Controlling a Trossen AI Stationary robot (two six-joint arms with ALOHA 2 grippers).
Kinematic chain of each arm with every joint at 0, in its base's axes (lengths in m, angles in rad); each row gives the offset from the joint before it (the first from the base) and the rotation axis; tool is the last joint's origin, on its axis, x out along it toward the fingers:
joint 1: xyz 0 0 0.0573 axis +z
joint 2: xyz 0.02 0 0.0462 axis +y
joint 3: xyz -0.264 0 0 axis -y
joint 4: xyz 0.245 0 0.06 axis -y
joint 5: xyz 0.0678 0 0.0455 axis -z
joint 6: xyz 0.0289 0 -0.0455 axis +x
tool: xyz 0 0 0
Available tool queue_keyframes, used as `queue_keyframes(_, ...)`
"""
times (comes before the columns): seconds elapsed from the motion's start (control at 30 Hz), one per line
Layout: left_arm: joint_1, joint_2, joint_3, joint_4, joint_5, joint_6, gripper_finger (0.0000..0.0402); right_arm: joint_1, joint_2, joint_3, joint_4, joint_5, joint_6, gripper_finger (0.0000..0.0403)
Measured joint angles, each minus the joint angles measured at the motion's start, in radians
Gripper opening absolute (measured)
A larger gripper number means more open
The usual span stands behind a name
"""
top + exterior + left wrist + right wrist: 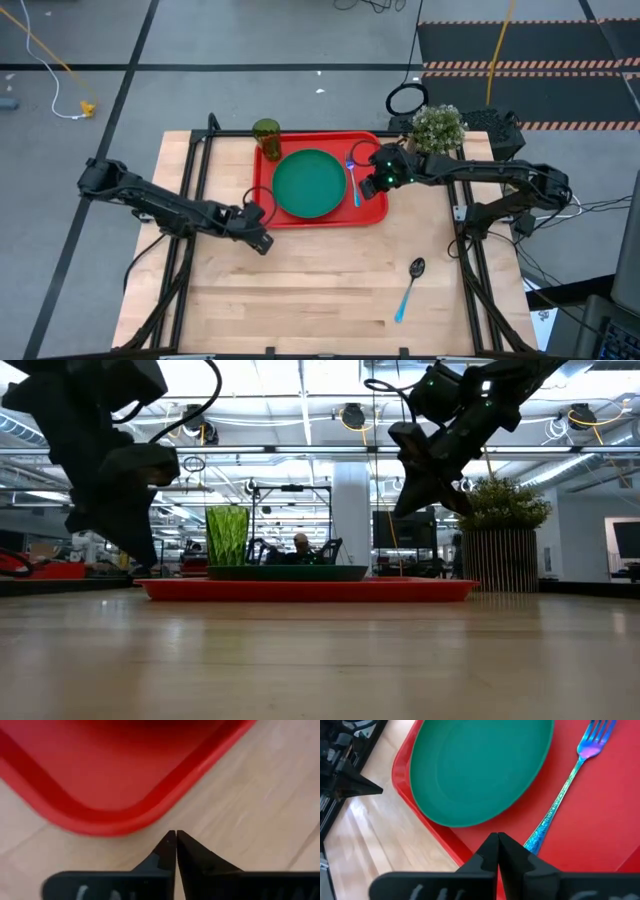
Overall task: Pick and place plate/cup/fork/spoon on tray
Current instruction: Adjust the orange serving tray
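Note:
The red tray (pixel 378 215) lies at the table's far middle. The dark-green plate (pixel 310 183) rests flat in it. The olive cup (pixel 266 134) stands upright at the tray's far left corner. The fork (pixel 353 182) lies on the tray floor to the right of the plate, and shows in the right wrist view (pixel 567 787). The spoon (pixel 410 285) lies on the bare table at the near right. My right gripper (pixel 497 837) is shut and empty, raised over the tray's right part near the fork's handle end. My left gripper (pixel 172 836) is shut and empty, low beside the tray's near left corner (pixel 125 822).
A potted plant (pixel 438 127) stands just beyond the tray's far right corner, close to my right arm. Bare wooden tabletop (pixel 300 290) spreads between the tray and the near edge. Black frame rails run along the table's left and right sides.

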Motion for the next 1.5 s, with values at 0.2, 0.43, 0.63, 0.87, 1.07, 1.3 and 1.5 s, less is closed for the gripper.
queue_keyframes(0.2,0.033,0.0,0.0,0.004,-0.018,0.005,0.001,-0.006,0.0,0.0,-0.007,0.029,0.007,0.0)
queue_keyframes(0.43,0.063,0.0,0.0,0.0,-0.038,0.017,0.0013,-0.005,0.0,0.0,0.018,0.06,0.053,0.0003)
queue_keyframes(0.63,0.097,0.0,0.0,-0.009,-0.045,0.047,0.0011,0.007,0.0,0.0,0.148,0.081,0.096,0.0035)
queue_keyframes(0.87,0.103,-0.04,0.026,-0.001,0.032,0.076,0.0005,0.01,0.0,0.0,0.153,0.08,0.165,0.0056)
queue_keyframes(1.07,0.045,-0.069,0.067,0.021,0.018,0.218,0.0003,0.01,0.003,0.0,0.144,0.085,0.203,0.0056)
queue_keyframes(1.3,0.044,0.017,0.066,0.025,0.132,0.311,0.0002,0.005,0.045,0.0,0.146,0.104,0.208,0.0057)
queue_keyframes(1.5,0.047,0.116,0.066,0.085,0.202,0.394,0.0002,0.001,0.073,-0.001,0.147,0.077,0.201,0.0057)
